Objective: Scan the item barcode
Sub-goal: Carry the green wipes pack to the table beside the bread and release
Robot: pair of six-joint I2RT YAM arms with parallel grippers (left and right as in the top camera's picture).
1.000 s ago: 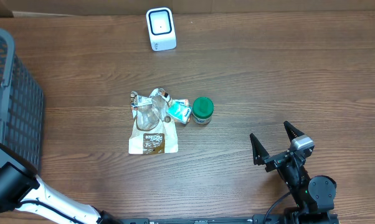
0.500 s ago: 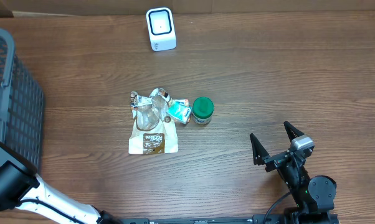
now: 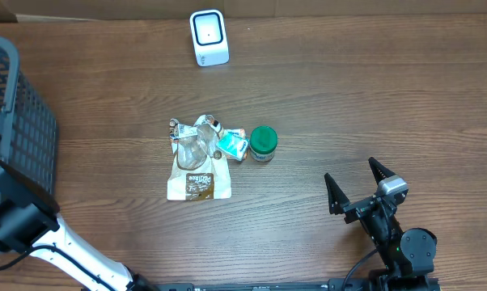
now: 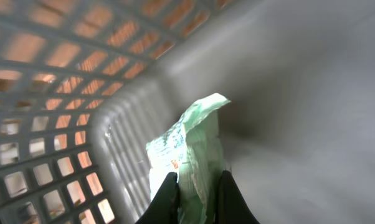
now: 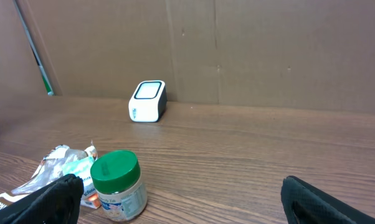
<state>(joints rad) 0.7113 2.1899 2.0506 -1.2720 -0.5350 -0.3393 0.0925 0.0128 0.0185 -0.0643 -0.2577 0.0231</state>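
Left claw (image 4: 197, 182) of mine is clamped on the lower edge of a green-and-white packet (image 4: 190, 134), already being lifted out of the grey basket (image 3: 21, 113) at the left end of the surface (image 3: 349, 89). Rightward lie a heap of pouches (image 3: 199, 158) and a green-lidded jar (image 3: 263, 143). The scanner (image 3: 209, 37) stands well apart at the far edge. Farthest right, my right claw (image 3: 349, 168) gapes, holding nothing. With so thin a pinch, I judge the packet could slip, snag the lattice wall on lifting, or present a crumpled barcode.
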